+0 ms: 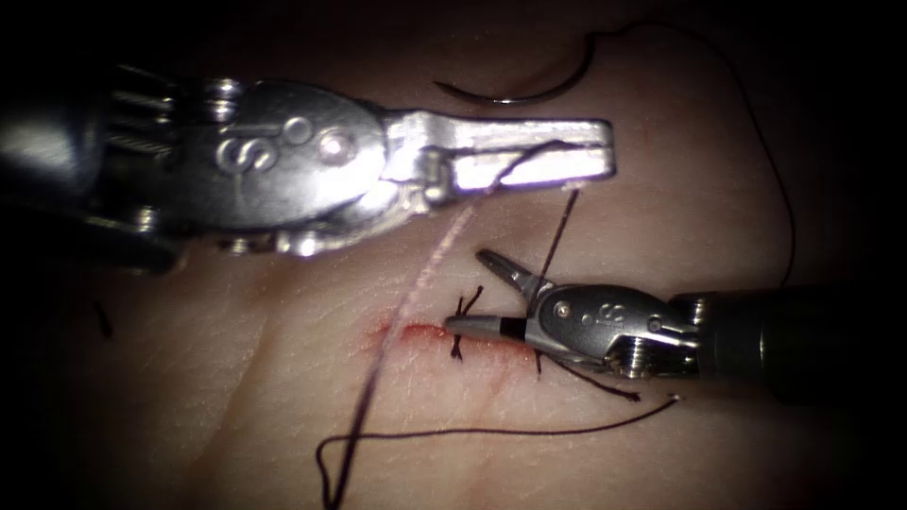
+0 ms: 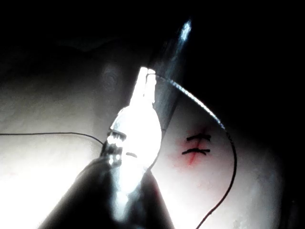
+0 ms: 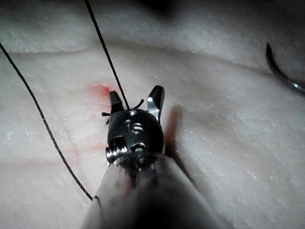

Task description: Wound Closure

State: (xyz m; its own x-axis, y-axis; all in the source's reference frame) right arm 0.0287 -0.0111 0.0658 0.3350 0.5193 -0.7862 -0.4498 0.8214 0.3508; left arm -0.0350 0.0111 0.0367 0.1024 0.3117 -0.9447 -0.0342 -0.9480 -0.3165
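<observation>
The left pincer [image 1: 529,161] is closed on the thread [image 1: 557,231], which runs taut down to the cut [image 1: 425,332] in the pale tissue [image 1: 236,397]. The right pincer [image 1: 477,293] stands open over the cut, gripping nothing, beside a tied stitch [image 1: 460,326] and red fluid [image 1: 402,331]. The needle [image 1: 529,93] lies free on the far tissue, not in it. Loose thread loops across the near tissue.
</observation>
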